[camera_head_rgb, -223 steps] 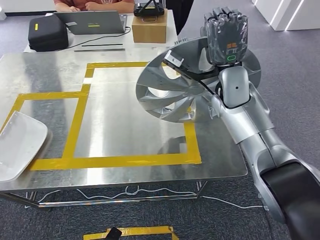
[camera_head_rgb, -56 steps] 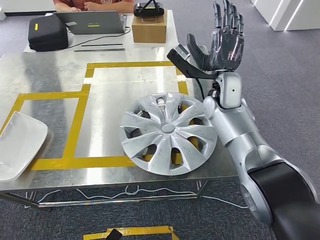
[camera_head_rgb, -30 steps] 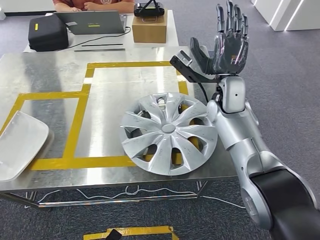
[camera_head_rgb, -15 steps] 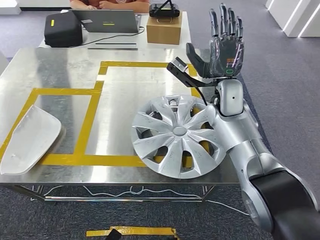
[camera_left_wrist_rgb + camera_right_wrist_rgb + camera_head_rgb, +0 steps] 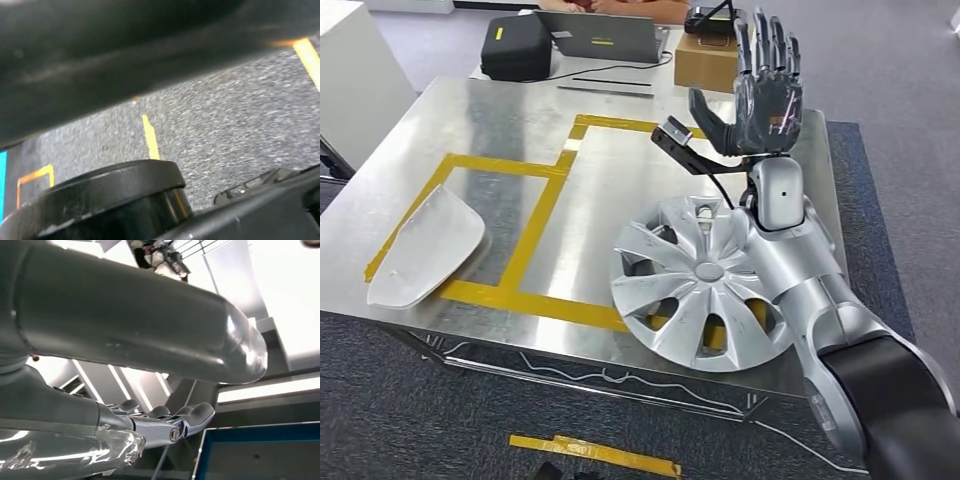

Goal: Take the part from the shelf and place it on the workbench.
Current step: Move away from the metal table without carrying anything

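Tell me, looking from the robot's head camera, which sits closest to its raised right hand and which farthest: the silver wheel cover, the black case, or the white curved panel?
From the right hand, open and raised above the table's right side:
1. Wheel cover, flat on the table just below the hand.
2. Black case, at the far side, to the left.
3. White curved panel, at the near left edge.

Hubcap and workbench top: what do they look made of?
Hubcap: likely moulded plastic with silver-painted satin finish, going by its thin spokes and soft, even sheen; metal can't be ruled out. Workbench top: sheet metal, brushed and scuffed, with blurry mirror-like reflections and yellow tape lines.
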### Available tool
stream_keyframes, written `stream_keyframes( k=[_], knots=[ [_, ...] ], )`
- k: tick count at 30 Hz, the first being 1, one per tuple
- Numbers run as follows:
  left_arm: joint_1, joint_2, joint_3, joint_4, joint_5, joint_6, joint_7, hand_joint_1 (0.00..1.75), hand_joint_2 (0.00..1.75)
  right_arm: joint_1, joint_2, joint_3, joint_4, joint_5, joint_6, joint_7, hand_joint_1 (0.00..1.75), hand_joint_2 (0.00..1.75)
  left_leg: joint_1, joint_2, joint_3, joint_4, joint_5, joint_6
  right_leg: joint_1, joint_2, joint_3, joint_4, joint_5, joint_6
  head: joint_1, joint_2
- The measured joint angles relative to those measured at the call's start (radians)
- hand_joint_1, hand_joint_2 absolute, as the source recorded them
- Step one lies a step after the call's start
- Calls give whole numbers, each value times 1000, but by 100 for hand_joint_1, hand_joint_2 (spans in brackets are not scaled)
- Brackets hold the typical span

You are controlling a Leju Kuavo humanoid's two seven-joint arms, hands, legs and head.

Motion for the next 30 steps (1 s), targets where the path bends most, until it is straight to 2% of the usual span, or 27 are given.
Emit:
stream_keyframes(
  k=[1,2,3,4,5,7,8,9,11,12,13,14,15,16,18,19,20,22,23,24,26,28,29,30],
  knots=[
    [0,0,0,0,0,0,0,0,0,0,0,1,1,0,0,0,0,0,0,12,31,-62,38,2,1,-13,5,0,-4,2,0,0],
    [0,0,0,0,0,0,0,0,0,-1,0,1,1,0,0,0,0,0,-5,38,65,-126,66,4,3,-24,9,0,-8,5,0,0],
    [-1,0,0,0,0,0,0,0,0,-3,0,2,1,0,0,0,0,0,-11,62,93,-183,82,9,6,-34,12,2,-13,10,0,0],
    [-2,-1,0,0,0,0,0,0,0,-5,-1,2,2,0,0,1,0,0,-16,82,109,-217,86,14,10,-44,14,2,-18,15,1,0],
    [-3,-1,0,0,0,0,0,0,0,-6,-1,2,2,1,0,3,0,0,-21,89,113,-228,80,19,14,-54,16,2,-21,19,1,0],
    [-2,-1,0,0,0,0,0,0,0,-9,-1,6,4,7,0,8,0,0,-20,67,113,-233,78,31,14,-75,19,1,-29,28,3,0],
    [-2,0,0,0,0,0,0,0,0,-10,-1,8,4,11,0,11,0,0,-19,53,115,-235,79,38,11,-63,17,11,-40,32,4,0],
    [-2,0,1,0,0,1,0,0,0,-12,-2,10,4,14,0,14,0,0,-17,40,118,-238,79,45,8,-41,5,39,-58,35,7,0],
    [-5,-1,1,0,0,0,0,0,0,-14,-6,13,6,19,0,20,0,0,-15,14,121,-239,79,54,6,21,-54,156,-112,37,13,0],
    [-6,-1,1,0,0,0,0,0,0,-12,-8,14,8,21,0,21,0,0,-16,-1,122,-239,78,57,6,36,-94,226,-135,37,14,0],
    [-6,-2,1,0,0,0,0,0,0,-10,-9,16,10,22,0,22,0,0,-17,-17,122,-238,78,58,7,44,-127,276,-144,36,15,0],
    [-6,-2,1,0,0,0,0,0,0,-8,-10,17,12,24,0,23,0,0,-18,-34,124,-238,78,58,8,47,-146,293,-135,33,15,0],
    [-5,-2,1,0,0,0,0,0,0,-7,-10,19,13,24,0,23,0,0,-19,-51,125,-238,78,58,8,51,-145,270,-105,29,15,0],
    [-4,-2,1,0,0,0,0,0,0,-8,-10,19,14,25,0,23,0,0,-20,-68,128,-237,77,57,8,59,-126,211,-62,25,15,0],
    [-5,-3,2,0,0,0,0,0,0,-11,-12,20,15,26,0,24,0,0,-19,-95,128,-236,76,53,6,104,-72,81,6,15,14,0],
    [-5,-4,2,0,0,0,0,0,0,-13,-13,21,16,27,0,24,0,0,-18,-106,125,-236,77,49,6,123,-53,40,20,12,14,0],
    [-4,-4,2,0,0,0,0,0,0,-13,-13,22,17,27,0,24,0,0,-15,-117,121,-235,79,44,6,134,-43,23,21,10,13,0],
    [-2,-4,2,0,0,0,0,0,0,-14,-10,26,18,29,0,24,0,0,-10,-133,115,-236,82,32,7,118,-36,13,21,6,13,0],
    [-1,-4,2,0,0,0,0,0,0,-15,-9,27,19,29,0,24,0,0,-12,-119,111,-231,77,27,6,105,-32,8,22,1,12,0],
    [-1,-3,2,0,0,0,0,0,0,-16,-9,29,19,29,0,24,0,0,-14,-95,102,-212,62,22,4,91,-27,2,24,-4,10,0],
    [-1,-1,2,0,0,0,0,0,0,-17,-9,29,20,29,0,24,0,0,-15,-31,59,-121,12,12,4,64,-19,-5,24,-12,6,0],
    [-1,-1,2,0,0,0,0,0,0,-15,-9,29,22,29,0,24,0,0,-8,-8,-2,-1,-30,3,5,36,-16,-5,20,-14,5,0],
    [-1,0,2,0,0,0,0,0,0,-13,-9,30,23,29,0,23,0,0,-4,-5,-16,24,-30,-1,5,23,-15,-5,18,-14,4,0],
    [0,0,2,0,0,0,0,0,0,-12,-9,30,24,29,0,23,0,0,0,-1,-15,18,-14,-5,5,9,-13,-5,15,-13,4,0]
  ],
)
